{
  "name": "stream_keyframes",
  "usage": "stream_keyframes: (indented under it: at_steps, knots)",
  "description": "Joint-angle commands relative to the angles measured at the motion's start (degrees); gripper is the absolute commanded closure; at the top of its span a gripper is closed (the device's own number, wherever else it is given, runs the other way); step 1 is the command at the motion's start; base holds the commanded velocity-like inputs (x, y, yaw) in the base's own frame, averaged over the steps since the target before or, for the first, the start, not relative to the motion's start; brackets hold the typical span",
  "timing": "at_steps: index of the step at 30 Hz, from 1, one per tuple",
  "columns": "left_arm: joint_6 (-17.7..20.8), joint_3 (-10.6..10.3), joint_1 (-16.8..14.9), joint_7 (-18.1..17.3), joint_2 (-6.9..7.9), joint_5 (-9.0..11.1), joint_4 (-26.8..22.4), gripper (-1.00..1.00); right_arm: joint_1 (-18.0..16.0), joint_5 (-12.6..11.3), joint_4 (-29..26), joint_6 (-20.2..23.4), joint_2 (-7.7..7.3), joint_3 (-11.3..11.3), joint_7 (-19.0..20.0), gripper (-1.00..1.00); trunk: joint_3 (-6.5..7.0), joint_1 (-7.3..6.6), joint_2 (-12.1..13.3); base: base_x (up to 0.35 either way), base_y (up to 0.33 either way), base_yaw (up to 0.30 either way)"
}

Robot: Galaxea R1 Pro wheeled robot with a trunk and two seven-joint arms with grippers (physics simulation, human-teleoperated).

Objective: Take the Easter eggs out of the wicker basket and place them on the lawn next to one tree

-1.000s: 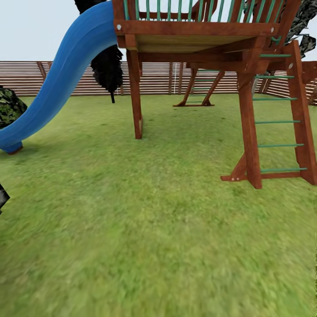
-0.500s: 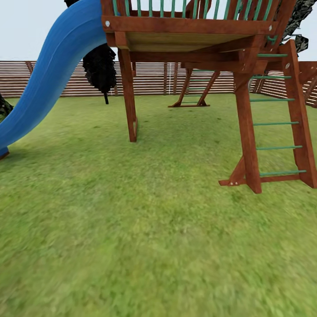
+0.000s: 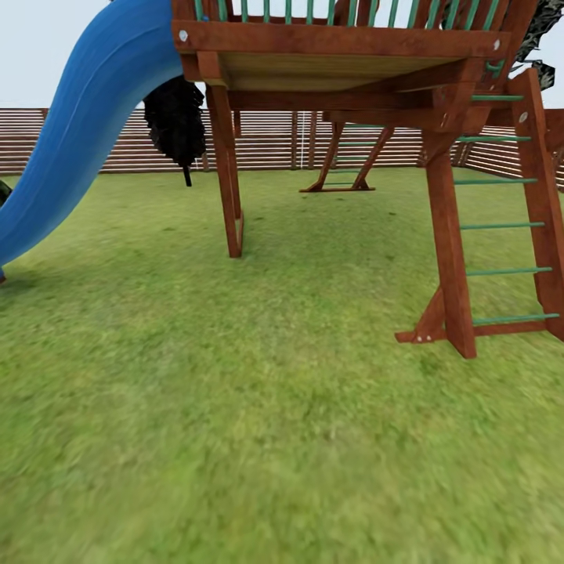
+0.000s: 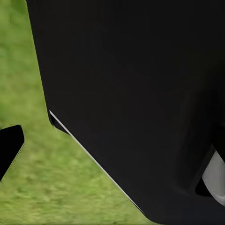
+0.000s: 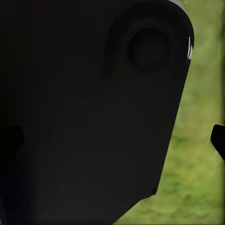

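Observation:
The lawn (image 3: 235, 407), short bright green grass, spreads out ahead of me in the head view. The three Easter eggs and the wicker basket are out of view. In the left wrist view a black part of the robot (image 4: 140, 93) covers most of the picture, with one dark fingertip (image 4: 9, 145) over grass (image 4: 28, 70). The right wrist view is much the same: a black body (image 5: 84, 117), one dark fingertip (image 5: 218, 138) and grass (image 5: 197, 178). Neither view lets me judge the jaws.
A wooden playset (image 3: 329, 55) on brown posts (image 3: 227, 180) stands ahead, with a blue slide (image 3: 78, 141) to its left and a green-runged ladder (image 3: 501, 227) to its right. A thin black-trunked dark tree (image 3: 176, 117) and a slatted fence (image 3: 274, 141) are behind. Dark leaf clumps (image 3: 542, 31) show at top right.
The whole head view has shifted: the camera moved closer to the playset and turned slightly right. The slide slid leftward in the picture and the leaf clump at the left edge left the view.

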Motion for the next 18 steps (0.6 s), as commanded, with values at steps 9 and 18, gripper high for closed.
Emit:
stream_keyframes:
  at_steps: [9, 18]
  knots:
    - [-0.01, 0.01, 0.02, -0.06, 0.0, 0.08, -0.1, -1.0, -0.03, 0.28, 0.04, -0.17, -0.03, 0.32, 0.02, -1.0, -0.04, 0.03, -0.01, 0.332, 0.0, 0.0]
    - [-0.02, 0.01, 0.02, -0.06, 0.0, 0.07, -0.09, -1.0, -0.03, 0.28, 0.04, -0.17, -0.07, 0.25, 0.03, -1.0, -0.04, 0.03, -0.01, 0.332, 0.0, 0.0]
